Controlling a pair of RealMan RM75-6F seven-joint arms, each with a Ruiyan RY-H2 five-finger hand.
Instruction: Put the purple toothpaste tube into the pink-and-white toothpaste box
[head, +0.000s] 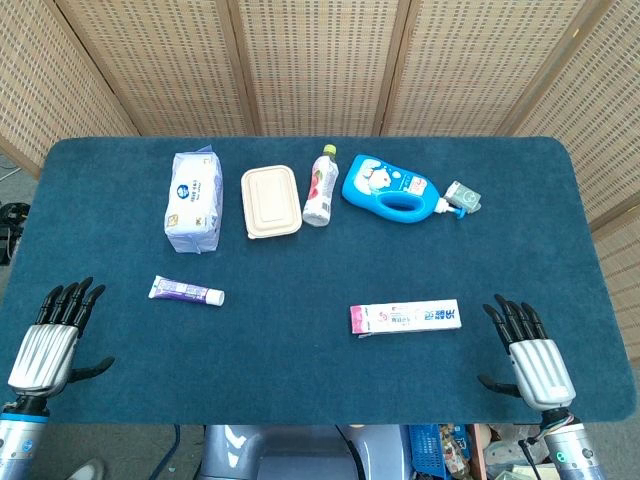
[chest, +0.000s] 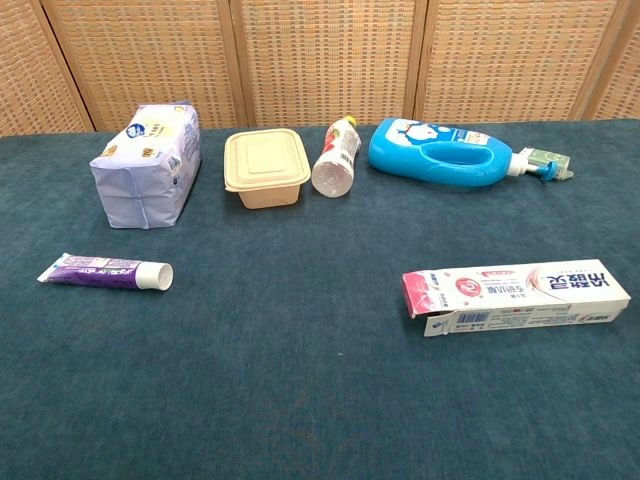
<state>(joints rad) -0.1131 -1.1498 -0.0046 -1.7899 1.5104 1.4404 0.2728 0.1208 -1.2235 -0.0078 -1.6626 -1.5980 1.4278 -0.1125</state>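
The purple toothpaste tube lies flat on the blue table, left of centre, its white cap pointing right. The pink-and-white toothpaste box lies on its side toward the right, its left end flap open. My left hand hovers over the table's near left corner, fingers spread, holding nothing, well left of the tube. My right hand hovers over the near right corner, fingers apart and empty, just right of the box. Neither hand shows in the chest view.
Along the back of the blue table stand a tissue pack, a beige lidded container, a lying drink bottle and a blue detergent bottle. Woven screens close off the back.
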